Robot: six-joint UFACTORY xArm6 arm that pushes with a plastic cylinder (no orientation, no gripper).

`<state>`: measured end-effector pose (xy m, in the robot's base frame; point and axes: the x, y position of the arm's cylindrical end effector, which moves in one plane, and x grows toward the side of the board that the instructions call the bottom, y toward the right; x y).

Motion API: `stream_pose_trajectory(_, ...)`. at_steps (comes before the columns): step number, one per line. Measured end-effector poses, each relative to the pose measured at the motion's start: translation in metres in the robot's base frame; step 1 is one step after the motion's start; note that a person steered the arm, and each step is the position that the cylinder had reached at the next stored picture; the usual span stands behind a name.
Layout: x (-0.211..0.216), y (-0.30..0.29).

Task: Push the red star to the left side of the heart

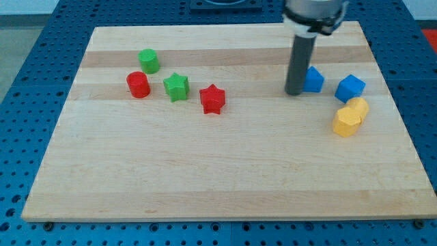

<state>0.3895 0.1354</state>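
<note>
Camera view: my tip point(295, 91), no jaws, touching blue block point(313, 80); green star point(176, 87) just left of red star point(212, 99).

Red star point(212, 99) and red cylinder point(138, 85), two green blocks point(176, 87), two blue point(350, 87), two yellow point(347, 121).

1. Rod: straight, dark grey to black cylinder, smooth and matte, uniform in width down to my tip point(294, 92).
2. Tip end: flat and blunt, same dark colour as the shaft.
3. Mount above rod: wider rounded collar, pale grey with a black band, cut off by the view's top.
</note>
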Motion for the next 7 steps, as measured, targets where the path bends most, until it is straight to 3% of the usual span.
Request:
stream_pose_trajectory(1, 0.003, -0.082)
stream_pose_trajectory(2, 0.055, -0.136)
stream_pose_trajectory(3, 0.135, -0.152)
stream_pose_trajectory(4, 0.108, -0.269)
stream_pose_trajectory(5, 0.047, -0.269)
stream_pose_trajectory(7, 0.049, -0.056)
